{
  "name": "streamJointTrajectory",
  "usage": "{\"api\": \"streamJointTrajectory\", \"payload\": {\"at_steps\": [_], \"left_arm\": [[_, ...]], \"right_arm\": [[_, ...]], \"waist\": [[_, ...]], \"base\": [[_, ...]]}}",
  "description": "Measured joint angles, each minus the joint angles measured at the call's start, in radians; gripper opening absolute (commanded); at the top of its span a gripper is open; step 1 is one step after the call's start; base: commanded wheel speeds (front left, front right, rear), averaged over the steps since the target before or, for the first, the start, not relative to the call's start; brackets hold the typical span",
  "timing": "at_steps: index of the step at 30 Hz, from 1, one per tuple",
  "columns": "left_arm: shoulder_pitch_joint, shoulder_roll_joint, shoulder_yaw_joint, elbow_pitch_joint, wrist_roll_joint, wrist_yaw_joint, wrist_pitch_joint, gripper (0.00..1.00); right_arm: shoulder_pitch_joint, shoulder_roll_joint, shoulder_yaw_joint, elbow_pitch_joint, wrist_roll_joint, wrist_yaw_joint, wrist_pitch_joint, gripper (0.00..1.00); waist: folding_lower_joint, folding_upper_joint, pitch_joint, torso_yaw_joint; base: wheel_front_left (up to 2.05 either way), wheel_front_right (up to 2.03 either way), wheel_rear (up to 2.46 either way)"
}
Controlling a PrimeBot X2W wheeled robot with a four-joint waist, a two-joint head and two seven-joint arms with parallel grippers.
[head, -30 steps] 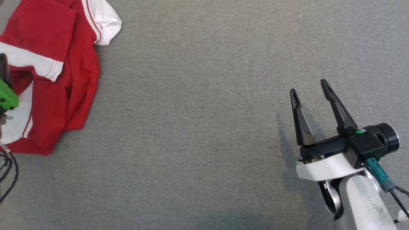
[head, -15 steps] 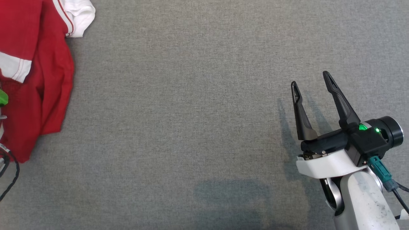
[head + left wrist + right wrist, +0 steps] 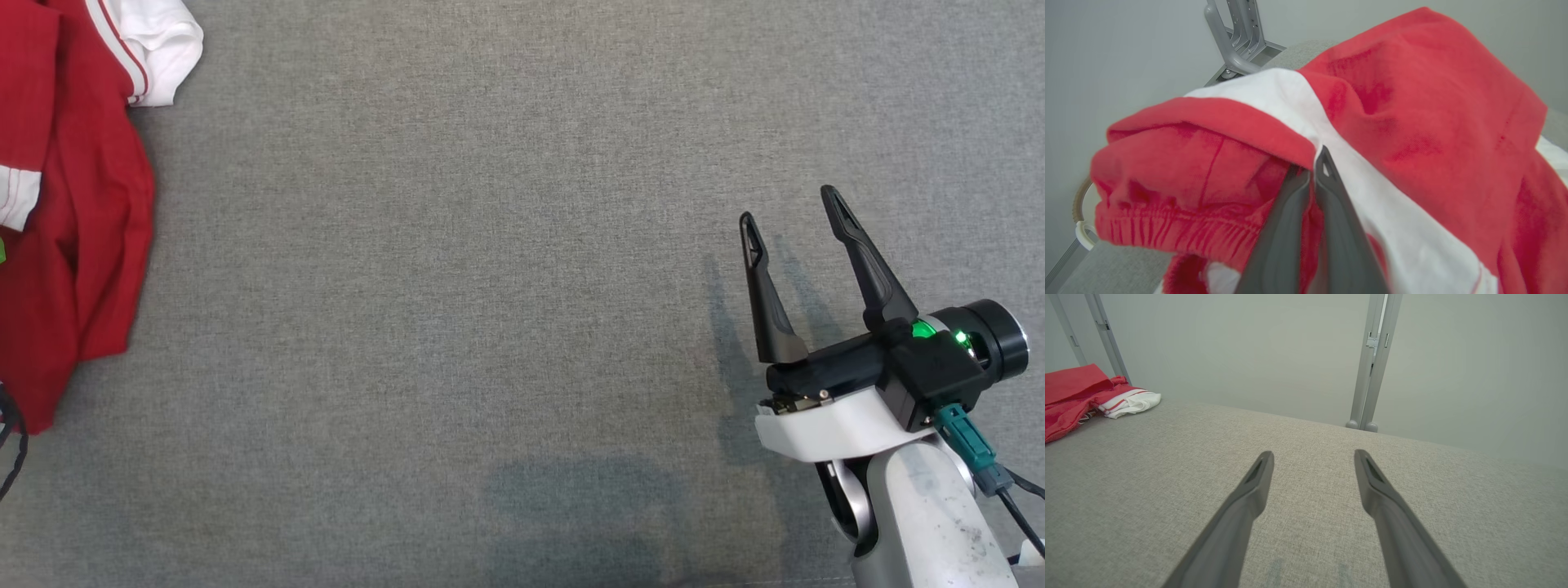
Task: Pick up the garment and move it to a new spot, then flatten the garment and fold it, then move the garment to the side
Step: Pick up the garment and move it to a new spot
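While left end effector (image 3: 1310,167) pinches red-white garment (image 3: 1412,102) | right end effector (image 3: 788,206) spread wide above grey surface (image 3: 490,245)

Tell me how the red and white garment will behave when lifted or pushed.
Probably floppy: the garment bunches in soft folds around the shut left gripper, so free cloth would likely hang and trail. Likely light for its size, as the cloth looks thin. Pushed, it would probably wrinkle rather than slide on the textured grey surface.
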Motion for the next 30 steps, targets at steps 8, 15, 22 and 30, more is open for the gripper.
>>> {"api": "streamJointTrajectory", "payload": {"at_steps": [8,15,22,30], "left_arm": [[-0.003,0.009,-0.021,0.020,0.008,-0.050,-0.029,0.00],[-0.029,0.018,-0.062,0.000,0.022,-0.098,-0.056,0.00],[-0.061,0.017,-0.119,-0.082,0.035,-0.129,-0.069,0.00],[-0.084,0.007,-0.210,-0.252,0.043,-0.133,-0.044,0.00]], "right_arm": [[0.006,0.000,0.015,0.011,0.008,0.000,0.000,1.00],[0.016,0.000,0.021,0.031,0.021,0.000,0.000,1.00],[0.021,0.000,0.023,0.053,0.056,0.000,0.000,1.00],[0.051,0.000,0.014,0.077,0.097,0.000,0.000,1.00]], "waist": [[0.0000,0.0000,-0.031,0.019],[0.0001,0.0000,-0.075,0.041],[0.0001,0.0000,-0.144,0.054],[0.0000,0.0000,-0.254,0.053]], "base": [[0.00,0.00,0.00],[0.00,0.00,0.00],[0.00,0.00,0.00],[0.00,0.00,0.00]]}}
